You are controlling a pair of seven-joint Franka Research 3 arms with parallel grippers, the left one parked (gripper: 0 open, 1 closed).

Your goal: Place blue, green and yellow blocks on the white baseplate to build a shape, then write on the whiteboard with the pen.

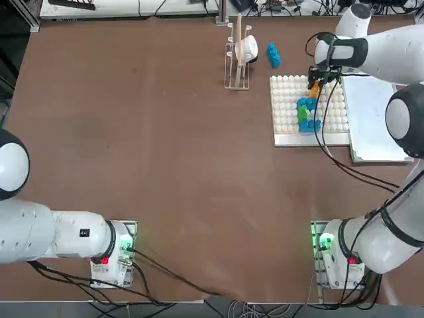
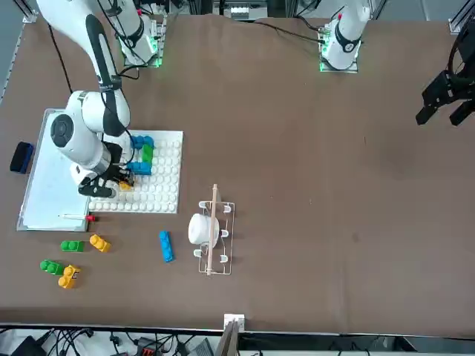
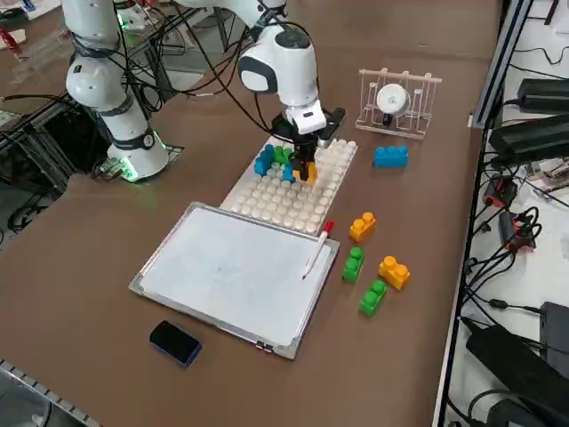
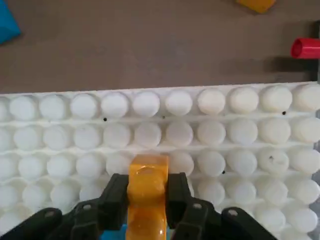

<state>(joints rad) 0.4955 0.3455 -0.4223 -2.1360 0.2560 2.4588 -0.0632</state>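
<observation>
1. Gripping an orange-yellow block (image 4: 147, 197), the right gripper (image 4: 148, 200) has its two dark fingers (image 4: 116, 197) pressed to the block's two sides, with the block's end sticking out past the fingertips over the studs of the white baseplate (image 4: 240, 130).
2. Whether the block's underside already touches the studs cannot be told from any view.
3. In the right side view the gripper (image 3: 305, 167) points straight down over the baseplate (image 3: 284, 200), just beside the blue and green blocks (image 3: 274, 160) already standing on the plate, with the orange-yellow block (image 3: 308, 171) showing below the wrist.
4. The arm reaches forward from its base, bends at the elbow and hangs its hand vertically above the plate's far half.
5. From overhead, the hand (image 1: 324, 69) hides most of the held block; only an orange sliver (image 1: 313, 86) shows, at the far end of the blue and green stack (image 1: 306, 114).
6. The front view shows what the overhead view leaves out: loose blocks on the table beyond the whiteboard (image 2: 48, 178), namely a green one (image 2: 71, 245), a yellow one (image 2: 99, 242), another green (image 2: 51, 266) with a yellow (image 2: 70, 276) beside it, and a blue one (image 2: 165, 246) lying apart.
7. The pen (image 3: 317, 248) lies across the whiteboard's (image 3: 227, 271) edge nearest the loose blocks, red end toward the baseplate; that red end (image 4: 306, 48) also appears in the wrist view.
8. A dark rectangular eraser (image 3: 174, 342) rests on the table just off the whiteboard's other end.
9. A small wire rack holding a white cup (image 3: 392, 98) stands beyond the baseplate, well apart from the gripper.
</observation>
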